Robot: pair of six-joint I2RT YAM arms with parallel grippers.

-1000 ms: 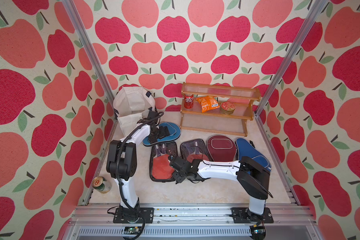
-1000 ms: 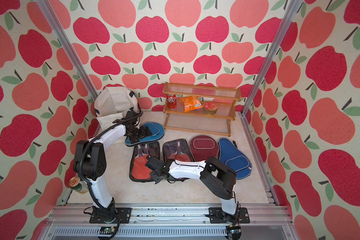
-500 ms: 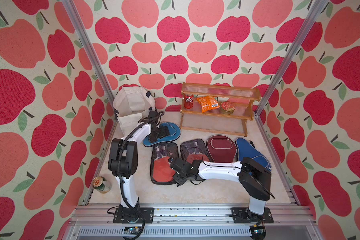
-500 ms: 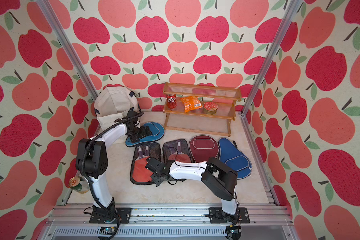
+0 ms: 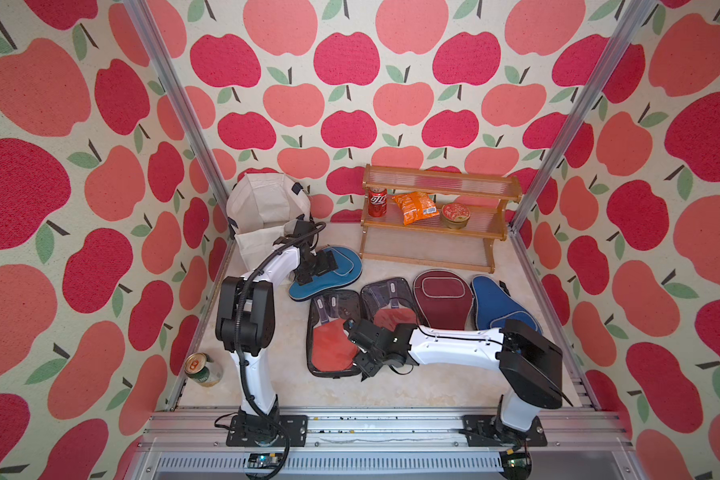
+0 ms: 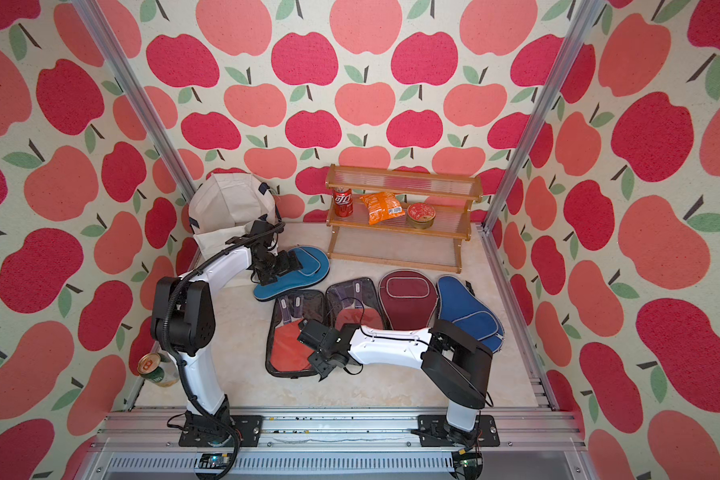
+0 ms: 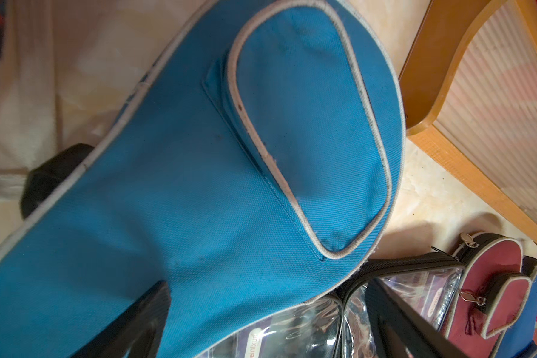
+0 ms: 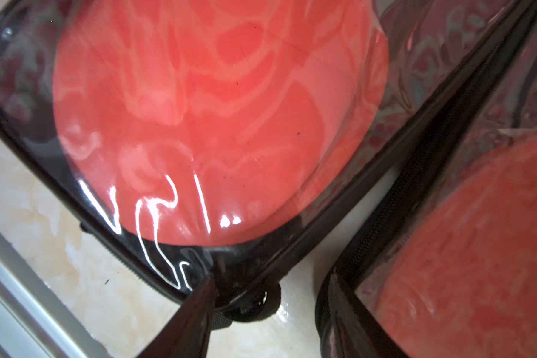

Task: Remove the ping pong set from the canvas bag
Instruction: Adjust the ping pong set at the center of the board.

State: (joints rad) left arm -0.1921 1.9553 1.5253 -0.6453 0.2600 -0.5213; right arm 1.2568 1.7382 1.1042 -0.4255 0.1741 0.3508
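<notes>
The off-white canvas bag (image 5: 262, 203) stands in the back left corner. All five ping pong cases lie on the table outside it. My left gripper (image 5: 321, 266) is open, low over the teal-blue cover (image 7: 230, 186), whose edge runs between the jaws. Nearer the front, in a row, lie two clear cases (image 5: 329, 345) (image 5: 385, 299), the maroon cover (image 5: 441, 297) and the dark blue cover (image 5: 497, 305). My right gripper (image 5: 360, 349) is open at the left clear case's front right corner. One fingertip (image 8: 199, 303) touches that corner; the other is by the right clear case's edge.
A wooden rack (image 5: 433, 245) at the back holds a red can (image 5: 377, 202), an orange snack packet (image 5: 415, 203) and a round tin (image 5: 455, 215). A green can (image 5: 202, 370) lies at the front left wall. The metal rail (image 5: 371, 419) borders the front.
My right gripper has slid toward the front along the left clear case's edge, and that case has shifted slightly. The left arm has not moved, and the teal-blue cover's left end has shifted slightly toward the front.
</notes>
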